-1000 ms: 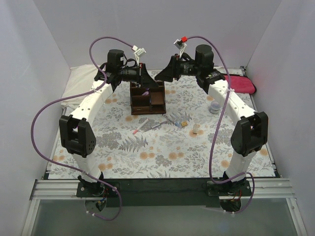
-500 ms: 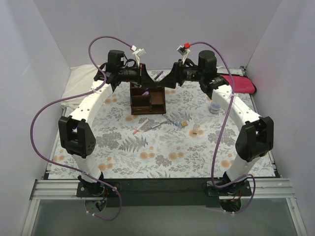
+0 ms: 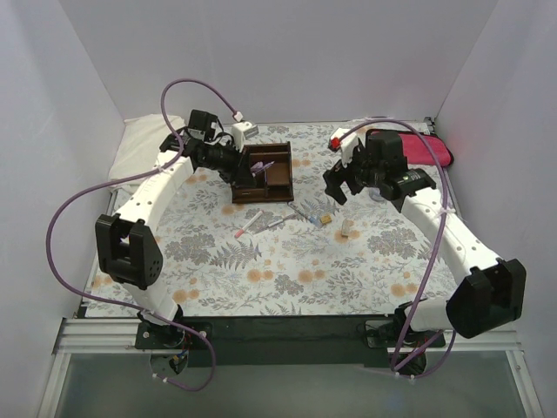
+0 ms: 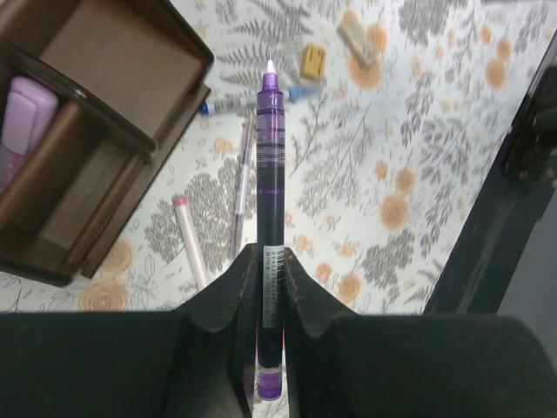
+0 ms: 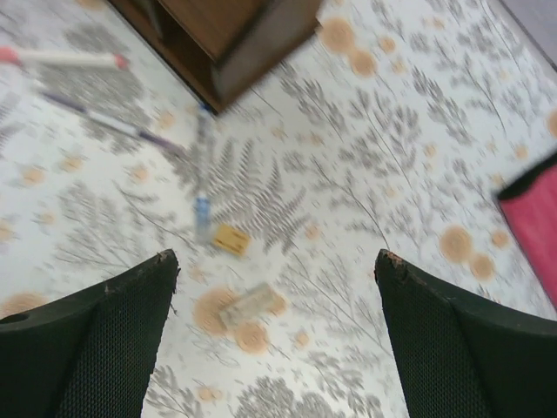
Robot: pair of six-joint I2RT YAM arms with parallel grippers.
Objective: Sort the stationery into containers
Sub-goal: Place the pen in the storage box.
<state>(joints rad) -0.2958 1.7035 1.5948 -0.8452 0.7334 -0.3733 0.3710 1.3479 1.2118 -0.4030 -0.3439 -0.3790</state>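
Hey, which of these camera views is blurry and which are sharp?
Right wrist view: smeared, the organizer and yellow block soft-edged. Left wrist view: sharp, print lines crisp on the purple pen. Top view: sharp, evenly lit, no glare.

The right gripper [image 5: 277, 261] has its jaws spread wide; a tan block [image 5: 231, 238] lies near centre, the wooden organizer [image 5: 252, 35] at twelve o'clock, a pink-capped pen [image 5: 61, 58] at ten, magenta cloth [image 5: 533, 218] at three.

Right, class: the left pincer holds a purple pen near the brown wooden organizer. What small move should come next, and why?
Probably lower the left pincer until the pen's tip enters an open compartment of the dark brown wooden organizer. The slim purple pen is clamped between its fingers and not yet inside any compartment.
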